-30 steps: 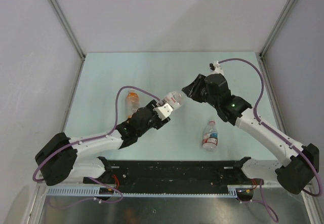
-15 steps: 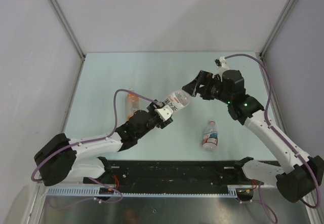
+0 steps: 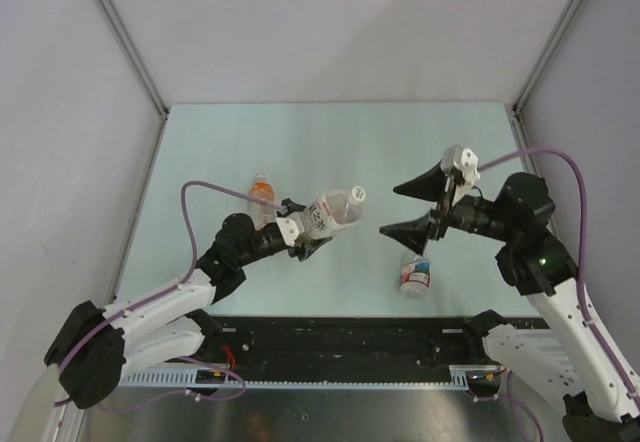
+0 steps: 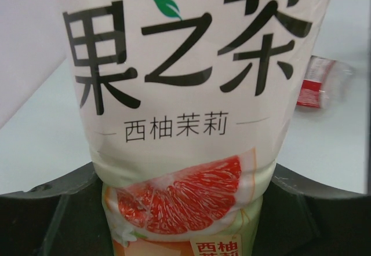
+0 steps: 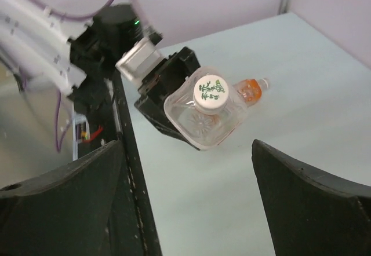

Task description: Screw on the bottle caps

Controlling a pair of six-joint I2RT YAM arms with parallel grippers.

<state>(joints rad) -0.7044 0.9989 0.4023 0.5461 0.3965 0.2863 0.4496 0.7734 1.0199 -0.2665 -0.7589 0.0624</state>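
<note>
Label reads 果之茶 / 西柚茉莉 on bottle (image 4: 185,94) held by left end effector (image 3: 303,229). The right end effector (image 3: 389,210) stands wide, empty, opposite the cap (image 5: 210,92).

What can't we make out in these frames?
Top view: red-and-white bottle, its top end hidden under the right claw.
Left wrist: held white-label bottle fills the frame; its top is cut off by the upper edge.
Right wrist: orange bottle, capped or not, too small.
</note>
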